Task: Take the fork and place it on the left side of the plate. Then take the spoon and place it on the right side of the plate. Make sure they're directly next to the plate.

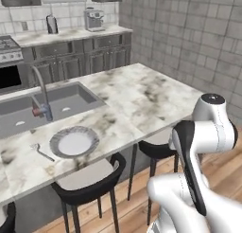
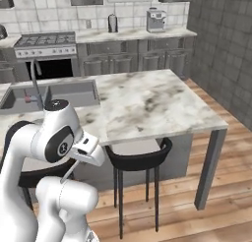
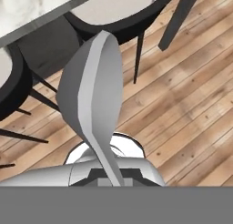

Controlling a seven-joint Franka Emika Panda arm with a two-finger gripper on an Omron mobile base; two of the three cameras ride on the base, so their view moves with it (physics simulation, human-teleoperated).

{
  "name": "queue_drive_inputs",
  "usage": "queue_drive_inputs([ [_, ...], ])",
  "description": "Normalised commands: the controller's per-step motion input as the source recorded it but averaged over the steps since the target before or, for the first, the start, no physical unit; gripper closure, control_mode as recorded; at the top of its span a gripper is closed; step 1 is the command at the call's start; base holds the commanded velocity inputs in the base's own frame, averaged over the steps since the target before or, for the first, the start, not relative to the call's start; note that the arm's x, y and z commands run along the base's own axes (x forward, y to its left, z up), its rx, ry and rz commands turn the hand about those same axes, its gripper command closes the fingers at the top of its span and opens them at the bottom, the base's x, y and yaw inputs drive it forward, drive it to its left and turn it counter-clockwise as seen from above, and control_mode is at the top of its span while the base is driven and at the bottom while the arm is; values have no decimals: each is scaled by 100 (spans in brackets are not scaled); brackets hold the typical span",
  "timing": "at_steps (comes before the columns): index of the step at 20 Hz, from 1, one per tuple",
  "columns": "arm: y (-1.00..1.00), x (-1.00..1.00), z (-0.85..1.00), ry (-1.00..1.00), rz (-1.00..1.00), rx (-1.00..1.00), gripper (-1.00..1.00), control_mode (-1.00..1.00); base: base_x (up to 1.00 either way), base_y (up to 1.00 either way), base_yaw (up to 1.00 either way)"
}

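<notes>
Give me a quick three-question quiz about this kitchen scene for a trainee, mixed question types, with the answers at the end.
1. True or false: the fork lies on the counter, left of the plate.
2. What is the gripper shut on in the hand view? A) a fork B) the spoon C) nothing
3. Fill in: in the hand view, the spoon's bowl is seen against stools and a wooden ____.
Key: 1 true; 2 B; 3 floor.
</notes>
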Motion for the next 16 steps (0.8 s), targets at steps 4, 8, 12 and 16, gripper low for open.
queue_drive_inputs([
  [4, 0, 0, 0, 0, 0, 0, 100, 100, 16, -1, 27],
  [8, 0, 0, 0, 0, 0, 0, 100, 100, 20, -1, 30],
  [12, 0, 0, 0, 0, 0, 0, 100, 100, 27, -4, 33],
  [16, 0, 0, 0, 0, 0, 0, 100, 100, 27, -3, 37],
])
